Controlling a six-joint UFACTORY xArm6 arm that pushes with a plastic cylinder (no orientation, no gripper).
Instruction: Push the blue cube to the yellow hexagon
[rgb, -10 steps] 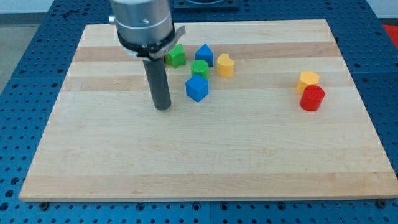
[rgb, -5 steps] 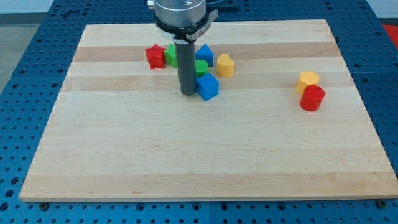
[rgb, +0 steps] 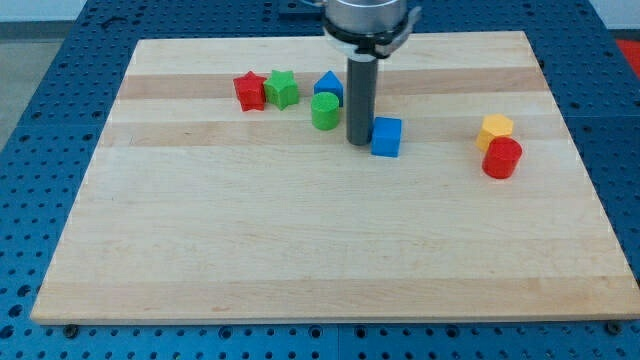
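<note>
The blue cube (rgb: 386, 136) sits on the wooden board (rgb: 320, 240), right of centre in the upper half. My tip (rgb: 359, 143) is at its left side, touching or nearly touching it. The yellow hexagon (rgb: 494, 129) lies toward the view's right, with a clear gap between it and the cube. A red cylinder (rgb: 502, 158) sits just below the hexagon, touching it.
A green cylinder (rgb: 324, 111) and a blue pentagon-like block (rgb: 328, 87) lie left of the rod. A green star (rgb: 283, 89) and a red star (rgb: 249, 91) sit further left. The yellow heart seen earlier is hidden behind the rod.
The rod has moved to the view's right and pushed the blue cube rightward, away from the green cylinder and toward the yellow hexagon. The red star has come into view.
</note>
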